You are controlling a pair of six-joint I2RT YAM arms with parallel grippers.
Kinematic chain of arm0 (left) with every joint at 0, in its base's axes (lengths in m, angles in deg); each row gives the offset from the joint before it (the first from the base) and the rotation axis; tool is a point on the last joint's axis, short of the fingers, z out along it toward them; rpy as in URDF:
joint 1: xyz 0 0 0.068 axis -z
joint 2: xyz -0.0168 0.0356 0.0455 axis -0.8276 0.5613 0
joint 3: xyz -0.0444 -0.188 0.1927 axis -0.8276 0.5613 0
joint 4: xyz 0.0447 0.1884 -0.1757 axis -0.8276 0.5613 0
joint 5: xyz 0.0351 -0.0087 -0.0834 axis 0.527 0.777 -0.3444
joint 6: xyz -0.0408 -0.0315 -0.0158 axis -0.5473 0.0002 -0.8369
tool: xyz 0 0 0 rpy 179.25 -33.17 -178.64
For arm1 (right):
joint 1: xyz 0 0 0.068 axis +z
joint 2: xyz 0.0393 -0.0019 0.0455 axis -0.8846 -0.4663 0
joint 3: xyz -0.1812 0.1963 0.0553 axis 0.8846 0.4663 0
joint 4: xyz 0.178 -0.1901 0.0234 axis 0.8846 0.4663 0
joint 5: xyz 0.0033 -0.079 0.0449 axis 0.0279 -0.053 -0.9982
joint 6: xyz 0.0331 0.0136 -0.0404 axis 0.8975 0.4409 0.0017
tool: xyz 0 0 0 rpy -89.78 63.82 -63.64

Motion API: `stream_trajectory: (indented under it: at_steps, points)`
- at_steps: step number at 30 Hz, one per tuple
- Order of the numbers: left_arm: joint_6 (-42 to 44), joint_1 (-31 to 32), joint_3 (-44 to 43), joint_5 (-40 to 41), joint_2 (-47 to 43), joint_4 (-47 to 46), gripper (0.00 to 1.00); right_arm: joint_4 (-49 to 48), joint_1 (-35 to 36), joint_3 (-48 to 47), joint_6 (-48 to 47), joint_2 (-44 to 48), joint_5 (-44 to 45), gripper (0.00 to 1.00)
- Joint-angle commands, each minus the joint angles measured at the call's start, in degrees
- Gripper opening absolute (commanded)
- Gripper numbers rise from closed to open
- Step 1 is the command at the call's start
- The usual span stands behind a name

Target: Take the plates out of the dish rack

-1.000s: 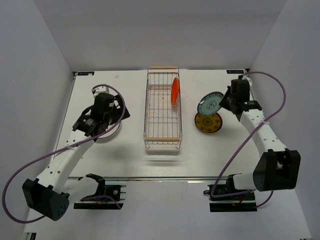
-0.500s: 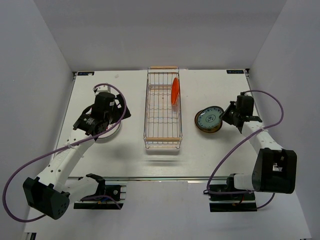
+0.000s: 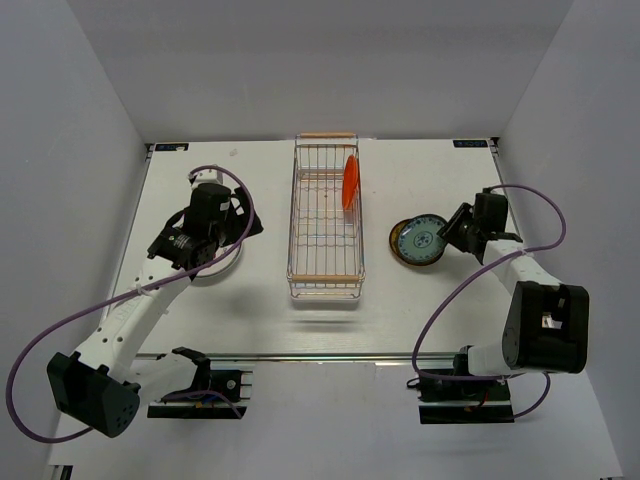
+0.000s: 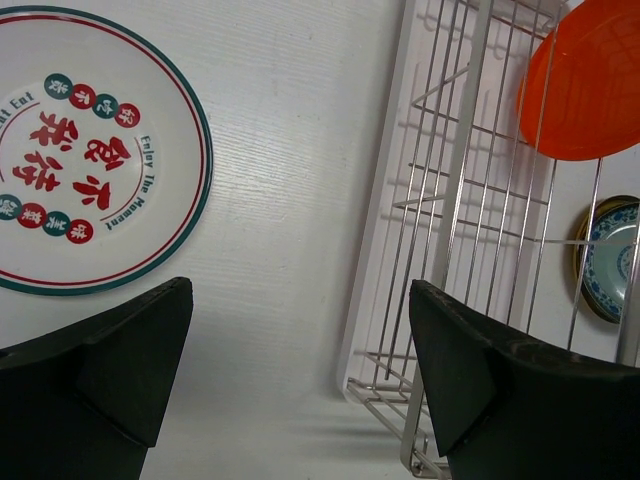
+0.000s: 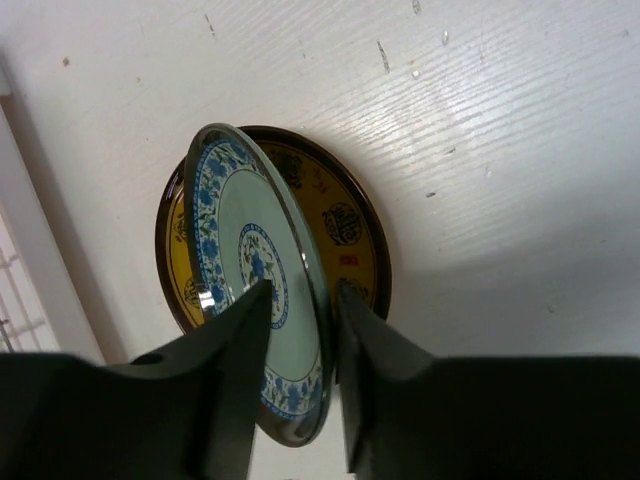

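Note:
The dish rack [image 3: 326, 262] stands mid-table with the orange-red plate [image 3: 350, 182] upright in its far end. My right gripper [image 3: 452, 232] is opening around the rim of the grey-teal plate [image 3: 420, 240]. It is letting go of the tilted plate, low over the mustard-yellow plate [image 3: 401, 254] lying right of the rack. In the right wrist view the fingers [image 5: 230, 350] are parted around the grey-teal plate [image 5: 240, 210] above the mustard-yellow plate [image 5: 350, 225]. My left gripper [image 3: 242, 226] is open and empty, left of the rack. In the left wrist view the gripper [image 4: 300, 370] is between the red-marked white plate [image 4: 80, 150] and the dish rack [image 4: 470, 200].
A white plate lies under my left arm, partly hidden by it. The left wrist view shows the orange-red plate [image 4: 580, 85] inside the rack. White walls close the table's back and sides. Purple cables loop beside both arms.
My right gripper has brought the grey-teal plate down and toward the near side, from raised to low over the mustard-yellow plate. The left arm has barely moved.

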Motion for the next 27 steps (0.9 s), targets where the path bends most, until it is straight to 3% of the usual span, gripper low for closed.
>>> stream_trajectory:
  at_steps: [1,4,8,11,15,16,21,24,27]
  points:
    - [0.43,-0.3,-0.71,-1.59,-0.62,-1.19,0.98,-2.1,-0.44,0.87,-0.21,0.44,-0.64,0.41]
    - [0.34,-0.3,-0.71,-1.77,-0.8,-1.28,0.98,-1.48,-0.36,1.05,-0.21,0.09,-0.2,0.53]
    - [0.34,-0.3,-0.27,-2.12,-1.32,-1.45,0.98,1.06,-0.01,0.0,-0.73,-0.87,2.17,0.58]
    - [0.34,-0.3,0.26,-2.57,-1.15,-2.07,0.98,2.47,0.08,-0.88,-2.48,-1.66,2.17,0.69]
    - [0.34,-0.3,0.35,-3.09,-0.53,-1.98,0.98,2.83,0.17,-1.23,-4.41,-2.19,0.08,0.71]
    - [0.25,-0.3,0.43,-3.09,-0.62,-2.16,0.98,2.74,0.17,-1.41,-4.95,-2.54,-0.81,0.82]
    - [0.25,-0.3,0.44,-3.27,-0.97,-2.07,0.98,4.23,0.43,-3.78,-5.13,-1.93,-0.2,0.82]
    - [0.34,-0.3,0.44,-3.09,-1.76,-1.81,0.98,6.77,0.96,-9.03,-8.01,0.0,0.32,0.89]
    - [0.16,-0.3,0.52,-2.39,-2.73,-1.54,0.98,11.85,2.9,-15.01,-10.31,0.88,6.38,0.89]
